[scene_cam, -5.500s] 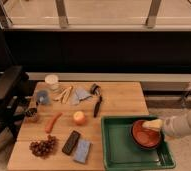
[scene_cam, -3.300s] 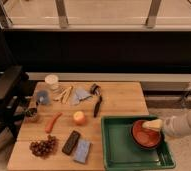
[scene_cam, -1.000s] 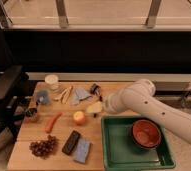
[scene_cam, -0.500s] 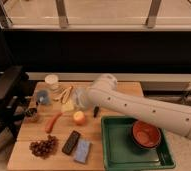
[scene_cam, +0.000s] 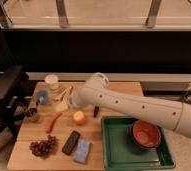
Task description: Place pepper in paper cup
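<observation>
One step, the reach, seems in hand: the gripper (scene_cam: 70,102), opening impossible to tell, hovers just far-right of the pepper (scene_cam: 53,121), which needs grasping before going to the far paper cup (scene_cam: 52,81).

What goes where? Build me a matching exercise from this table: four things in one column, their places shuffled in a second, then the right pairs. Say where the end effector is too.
Things
1. pepper
2. paper cup
3. red bowl
4. grapes

Places
A. inside the green tray
B. front left of the table
C. back left of the table
D. between the dark tin and the orange fruit

Pairs: 1-D, 2-C, 3-A, 4-B.

The end effector is over the table's left half, between the paper cup and the orange fruit.
</observation>
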Controlling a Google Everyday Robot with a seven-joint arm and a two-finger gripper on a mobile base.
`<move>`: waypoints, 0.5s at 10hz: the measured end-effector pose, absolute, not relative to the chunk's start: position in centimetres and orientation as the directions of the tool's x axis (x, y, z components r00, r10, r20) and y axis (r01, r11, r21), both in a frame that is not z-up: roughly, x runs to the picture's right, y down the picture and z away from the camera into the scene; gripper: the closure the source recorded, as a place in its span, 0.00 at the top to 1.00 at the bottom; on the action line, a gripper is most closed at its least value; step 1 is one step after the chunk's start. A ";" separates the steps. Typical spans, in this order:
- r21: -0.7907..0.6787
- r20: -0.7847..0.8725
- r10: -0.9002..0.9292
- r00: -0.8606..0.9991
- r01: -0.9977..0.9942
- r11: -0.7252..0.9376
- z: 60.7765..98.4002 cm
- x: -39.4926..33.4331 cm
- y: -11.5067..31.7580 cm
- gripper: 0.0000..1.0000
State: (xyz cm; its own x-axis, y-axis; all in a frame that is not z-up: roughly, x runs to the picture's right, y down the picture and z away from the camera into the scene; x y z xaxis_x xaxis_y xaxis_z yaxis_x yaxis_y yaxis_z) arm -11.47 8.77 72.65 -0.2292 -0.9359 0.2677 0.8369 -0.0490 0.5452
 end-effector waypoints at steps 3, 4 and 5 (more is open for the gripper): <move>0.522 0.275 -0.941 -0.198 0.852 -0.026 73.9 -12.9 9.1 0.80; 0.514 0.281 -0.944 -0.175 0.858 -0.006 74.5 -14.0 9.1 0.80; 0.499 0.287 -0.947 -0.147 0.866 0.016 75.2 -15.4 9.1 0.80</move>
